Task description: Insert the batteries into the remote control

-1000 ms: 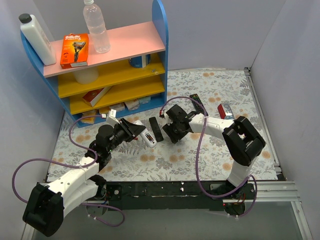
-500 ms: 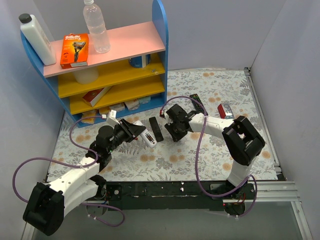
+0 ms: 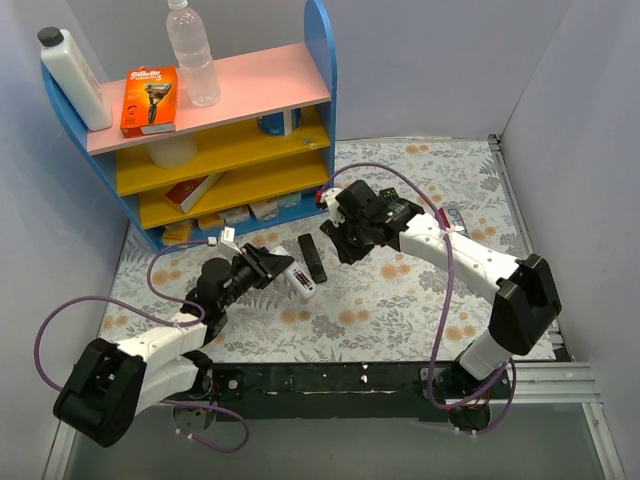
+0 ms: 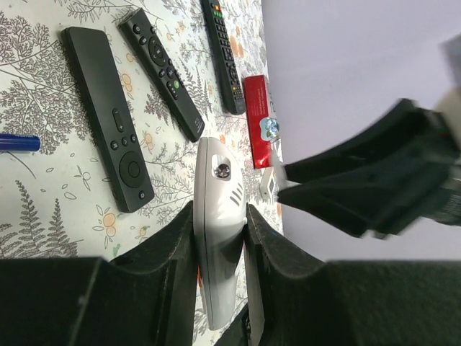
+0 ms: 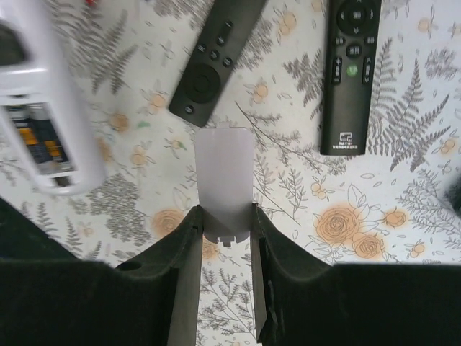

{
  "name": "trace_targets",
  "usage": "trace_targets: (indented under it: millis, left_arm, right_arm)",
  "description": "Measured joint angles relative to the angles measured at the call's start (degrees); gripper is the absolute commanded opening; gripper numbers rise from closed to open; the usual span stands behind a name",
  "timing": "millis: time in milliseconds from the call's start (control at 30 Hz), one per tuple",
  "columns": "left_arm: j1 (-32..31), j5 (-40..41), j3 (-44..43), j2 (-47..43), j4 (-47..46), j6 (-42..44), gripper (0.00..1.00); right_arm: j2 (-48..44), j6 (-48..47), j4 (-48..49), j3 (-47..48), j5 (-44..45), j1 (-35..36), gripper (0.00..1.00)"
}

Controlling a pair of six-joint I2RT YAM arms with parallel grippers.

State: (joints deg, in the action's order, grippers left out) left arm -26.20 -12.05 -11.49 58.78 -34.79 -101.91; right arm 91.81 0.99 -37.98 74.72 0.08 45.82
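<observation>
While L fingers [image 4: 169, 267] pinch a rounded glossy white remote [image 4: 216, 216], R fingers [image 5: 184, 267] pinch a flat grey lid [image 5: 225, 180].

White remote [image 4: 218, 231] open-backed, batteries [image 5: 41, 144] inside

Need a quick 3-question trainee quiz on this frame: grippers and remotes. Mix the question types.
1. Multiple choice: the right gripper is shut on A) a black remote, B) a grey battery cover, C) a bottle.
2. True or false: the white remote held in the left gripper has its battery bay covered.
3. In the left wrist view, how many black remotes are visible?
Key: 1 B; 2 false; 3 three.
</observation>
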Motion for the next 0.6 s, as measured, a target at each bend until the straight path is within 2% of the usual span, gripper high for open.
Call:
trace_targets:
  millis: [367,600]
  left_arm:
    - [0.0,-0.92,0.61,7.1,-11.63,-1.49,0.0]
    - [0.0,-1.49,0.31,8.33,-15.3,-1.38,0.0]
  right_arm:
    - [-0.85,0.61,-9.25,13.31,-2.03,7.61,0.2]
    - [2.4,1.18,-12.13,16.0,-2.34,9.7,0.2]
